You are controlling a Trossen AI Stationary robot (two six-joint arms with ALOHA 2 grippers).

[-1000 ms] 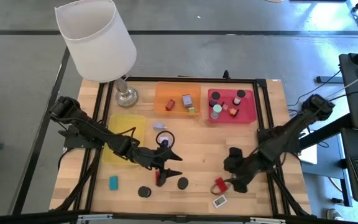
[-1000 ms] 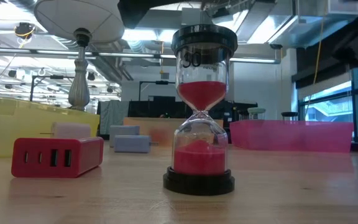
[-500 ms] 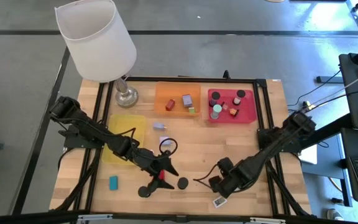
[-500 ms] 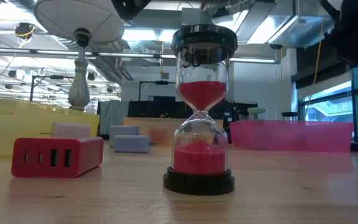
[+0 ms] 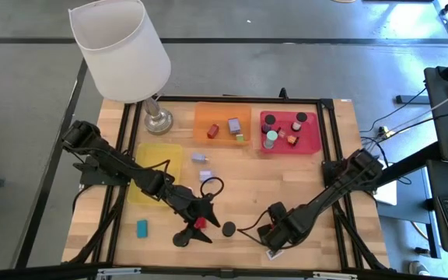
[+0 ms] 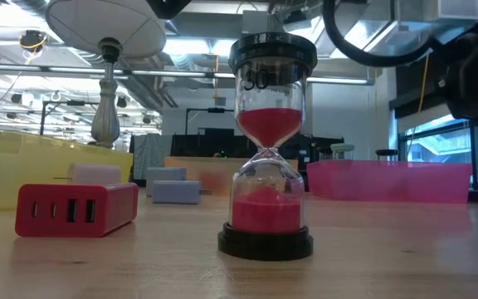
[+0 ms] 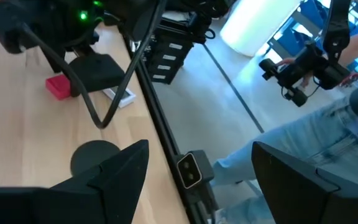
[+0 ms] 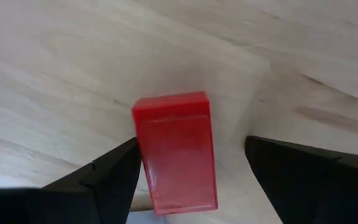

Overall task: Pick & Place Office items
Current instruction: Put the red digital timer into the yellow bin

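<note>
1. Found right gripper [image 8: 191,149] low at the front of the table [image 5: 247,187], jaws spread around the flat red block [image 8: 174,174].
2. Could have knocked the block sideways, with one jaw much closer.
3. Found left gripper [image 7: 201,149] near a black disc [image 7: 95,155], jaws spread.
4. Saw small blocks in the orange tray [image 5: 201,117], and discs and a mint cylinder in the red tray [image 5: 313,144].

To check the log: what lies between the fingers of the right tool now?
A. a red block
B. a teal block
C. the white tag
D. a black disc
A: the right wrist view shows the right tool down over a red block on the wood, which lies between its open fingers.
</note>
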